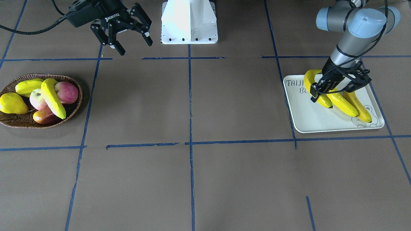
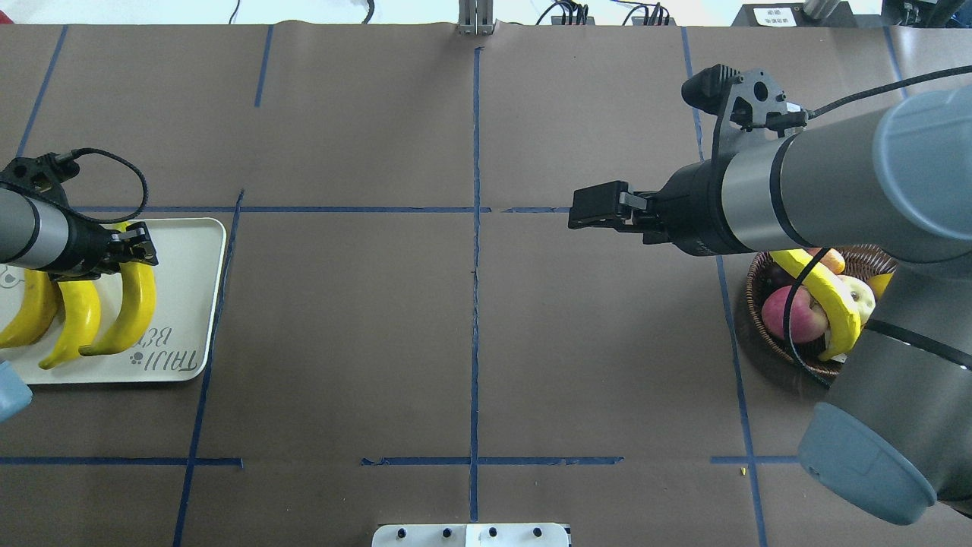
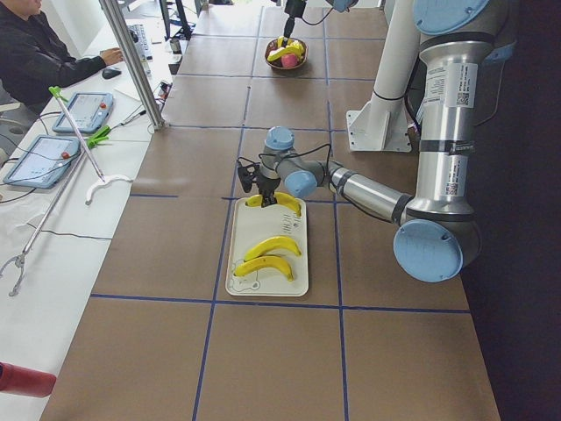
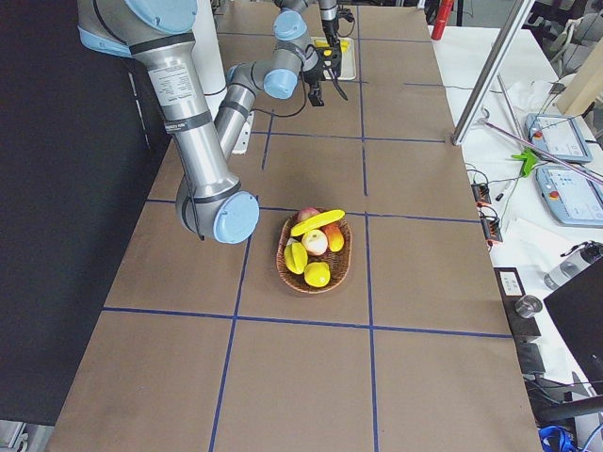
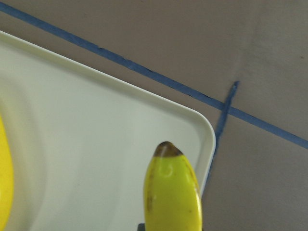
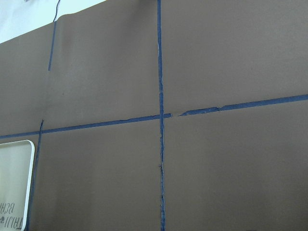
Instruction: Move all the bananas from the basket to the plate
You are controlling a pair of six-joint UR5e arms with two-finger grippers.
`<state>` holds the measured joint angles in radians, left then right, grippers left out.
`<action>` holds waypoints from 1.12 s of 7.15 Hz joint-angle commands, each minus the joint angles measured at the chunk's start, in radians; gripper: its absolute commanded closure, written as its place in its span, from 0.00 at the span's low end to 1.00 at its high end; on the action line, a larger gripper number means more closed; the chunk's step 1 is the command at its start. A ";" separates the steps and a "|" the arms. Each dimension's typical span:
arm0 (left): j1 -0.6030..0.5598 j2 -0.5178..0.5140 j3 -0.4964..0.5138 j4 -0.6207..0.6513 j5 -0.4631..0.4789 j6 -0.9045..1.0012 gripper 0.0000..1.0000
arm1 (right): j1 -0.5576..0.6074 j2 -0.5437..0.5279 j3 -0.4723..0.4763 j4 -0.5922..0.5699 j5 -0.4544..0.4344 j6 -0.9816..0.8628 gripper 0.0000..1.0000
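Two bananas (image 1: 345,106) lie side by side on the white plate (image 1: 321,130), and a third is held above it. My left gripper (image 1: 337,88) hangs low over their far ends, its fingers closed on the banana (image 2: 137,304) nearest the plate's printed edge. In the left wrist view that banana's dark tip (image 5: 168,150) shows over the plate (image 5: 72,120) corner. One more banana (image 1: 53,98) lies across the fruit in the wicker basket (image 1: 19,123). My right gripper (image 1: 133,45) is open and empty, raised above bare table between basket and centre line.
The basket also holds a yellow pear (image 1: 11,104), an oval yellow-green fruit (image 1: 28,86), two red apples (image 1: 65,92) and a reddish fruit (image 1: 45,117). The white robot base (image 1: 189,22) stands at the table's edge. A person sits at a side desk (image 3: 35,53).
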<state>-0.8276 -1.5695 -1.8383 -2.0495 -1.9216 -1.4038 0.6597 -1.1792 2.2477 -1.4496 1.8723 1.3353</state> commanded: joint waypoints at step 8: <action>-0.039 0.000 -0.007 0.017 0.002 0.189 0.00 | 0.091 -0.100 0.009 0.000 0.106 -0.095 0.00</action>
<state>-0.8425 -1.5676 -1.8002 -2.0452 -1.8523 -1.2201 0.7010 -1.2327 2.2575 -1.4496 1.9157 1.3001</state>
